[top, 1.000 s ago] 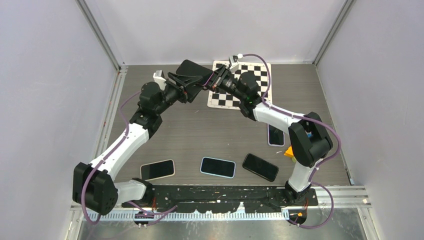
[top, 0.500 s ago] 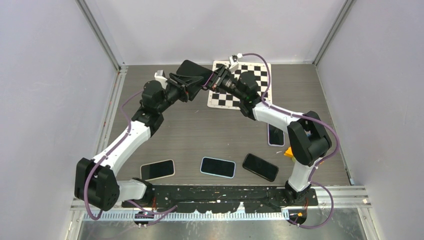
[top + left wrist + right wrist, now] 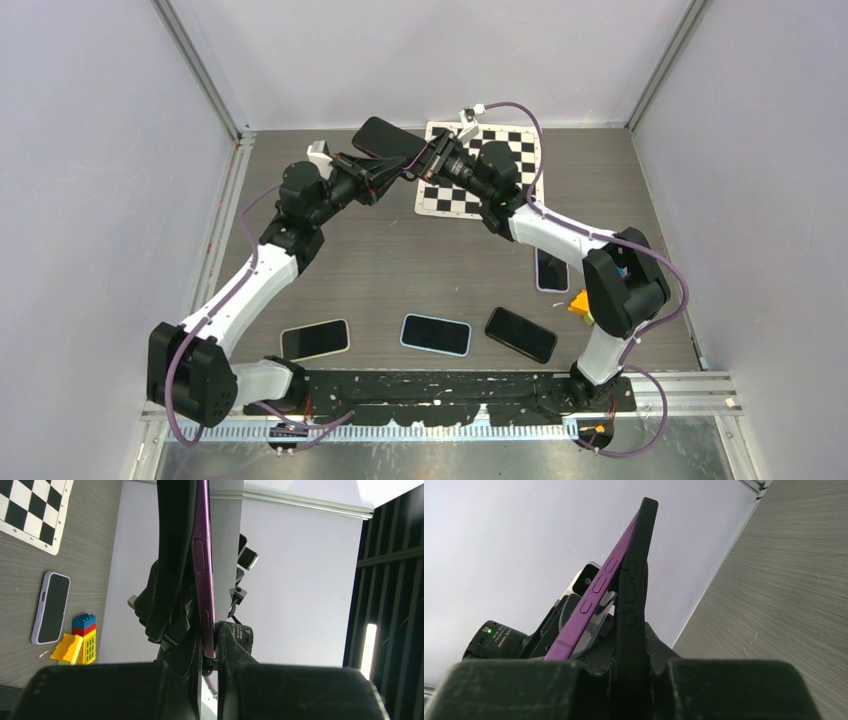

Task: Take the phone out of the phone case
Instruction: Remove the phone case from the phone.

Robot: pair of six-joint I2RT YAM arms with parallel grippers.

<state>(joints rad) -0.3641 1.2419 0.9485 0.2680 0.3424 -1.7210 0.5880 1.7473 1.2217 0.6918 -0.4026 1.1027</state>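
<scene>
**Top external.** Left gripper and right gripper meet in the air over the far middle of the table, just left of the checkerboard mat. The phone case is held up between them. Spare handsets lie along the near side.

**Left wrist.** The left claw is shut empty just by the thin edge of the purple phone, with the black case alongside. My worry is how little edge it would hold: a hard pull could slide the phone out of the pads and drop it to the table.

**Right wrist.** The right claw is narrow, clamped on the case's rim. The phone is splayed off the case at my end and seems seated at the far tip. If I pull crooked, that corner may bind and wrench one grip loose.
</scene>
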